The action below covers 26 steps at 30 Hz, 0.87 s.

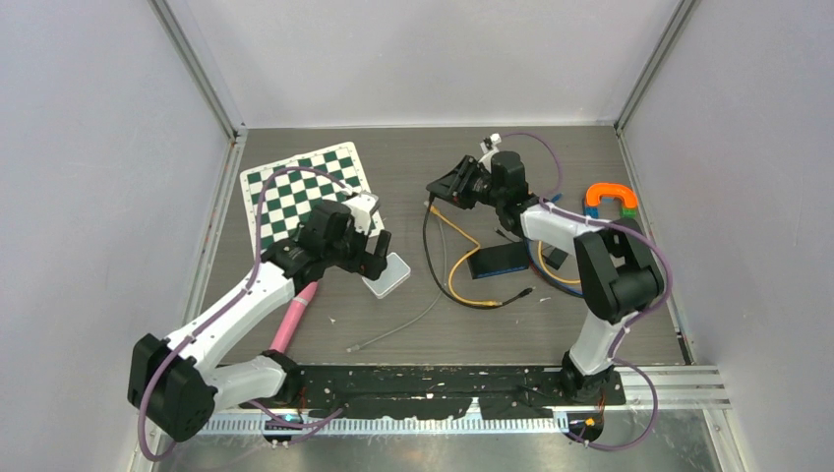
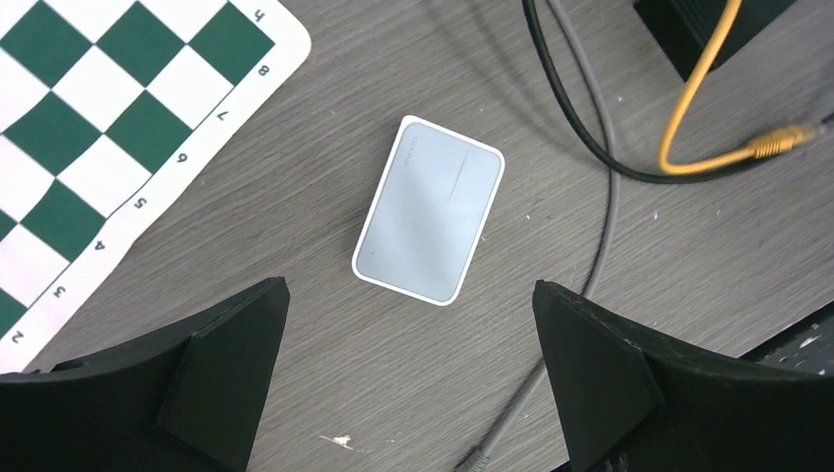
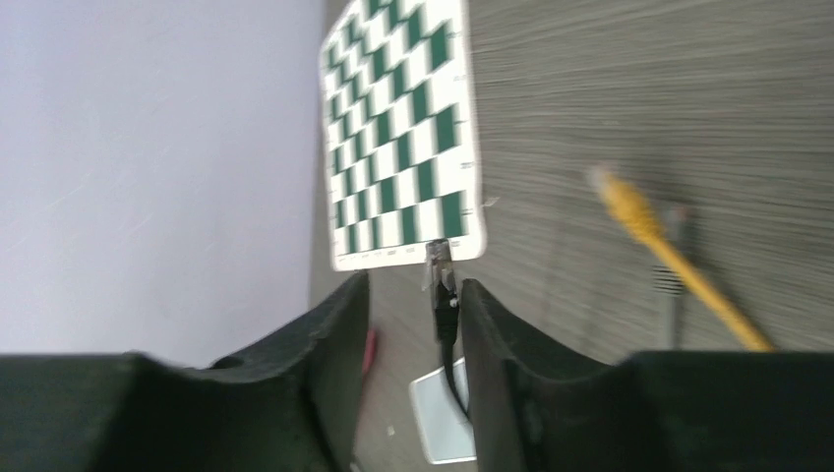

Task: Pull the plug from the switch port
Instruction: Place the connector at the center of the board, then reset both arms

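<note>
Right wrist — seemingly woodgrain table (image 3: 669, 88), pale wall (image 3: 148, 147)

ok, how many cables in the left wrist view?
3. Black cable curving down from the top edge; grey cable beside it, running to the bottom edge; yellow cable upper right, ending in a loose plug. More may lie outside the frame.

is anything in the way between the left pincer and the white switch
Nothing visible. The left pincer hangs open over the white switch, which lies alone on the table. The grey cable runs past the switch's right side without touching it.
</note>
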Motion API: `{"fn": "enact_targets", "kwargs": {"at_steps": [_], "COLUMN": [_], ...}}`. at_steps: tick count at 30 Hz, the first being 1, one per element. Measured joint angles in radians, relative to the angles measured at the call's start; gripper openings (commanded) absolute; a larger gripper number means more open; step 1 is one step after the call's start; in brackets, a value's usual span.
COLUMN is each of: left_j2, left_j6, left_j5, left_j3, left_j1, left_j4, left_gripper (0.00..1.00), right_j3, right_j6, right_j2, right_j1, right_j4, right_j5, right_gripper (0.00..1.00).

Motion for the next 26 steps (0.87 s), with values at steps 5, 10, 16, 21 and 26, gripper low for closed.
{"fn": "enact_targets", "kwargs": {"at_steps": [5,10,16,21,26], "left_j2": [-0.071,-0.116,-0.153,-0.202,-0.253], "left_j6": [-0.074,-0.152,-0.225,-0.262,-0.278], "left_j5": [-0.044,-0.091,-0.156,-0.257,-0.319], "left_j3": [-0.028,-0.051,-0.084,-0.085,-0.086], "left_j1": [0.031,0.062,0.063,0.063,0.063], "left_j4": [0.004,0.006,0.011,0.006,0.011], "left_gripper": [1.0,1.0,1.0,1.0,1.0], "right_j3": [0.002,-0.056,-0.276,-0.449,-0.518], "right_j6": [-0.138,-0.288,-0.42,-0.482,-0.51], "right_j2": [-0.021,-0.228,-0.646,-0.971,-1.183], "right_j1": [-0.048,-0.09,-0.143,-0.176,-0.179], "right_j4": [-0.164,-0.293,-0.325,-0.386,-0.413], "right_j5": [0.032,0.031,0.025,0.109,0.247], "right_gripper": [0.91,0.92,0.95,0.99,0.97]}}
